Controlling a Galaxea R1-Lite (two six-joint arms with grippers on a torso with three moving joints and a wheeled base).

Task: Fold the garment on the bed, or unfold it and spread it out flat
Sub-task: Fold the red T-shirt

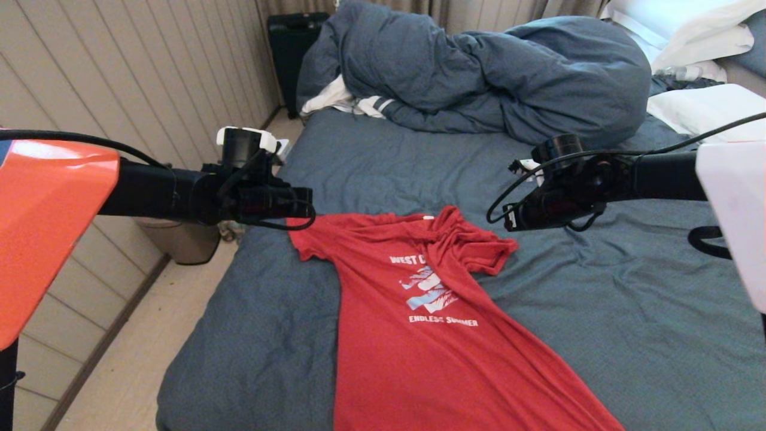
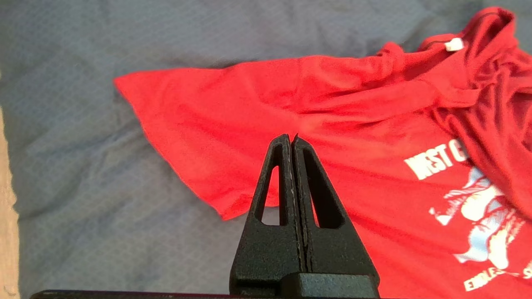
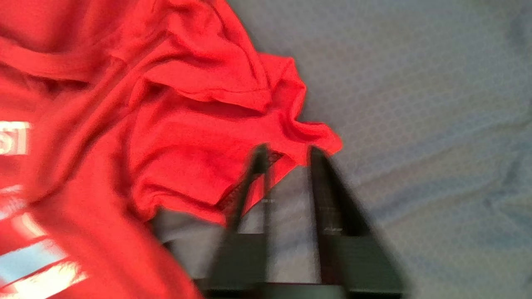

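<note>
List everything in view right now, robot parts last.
T-shirt: one, red with white lettering, near part of the bed, right sleeve bunched.
Bed: one, dark blue-grey sheet.
Duvet: one, blue-grey, bunched at the far end.
Striped cloth: one, white, beside the duvet.
Pillows: white, far right.
Bin: one, grey, on the floor left of the bed.
Left gripper: shut, above the flat sleeve.
Right gripper: open, over the bunched sleeve.
</note>
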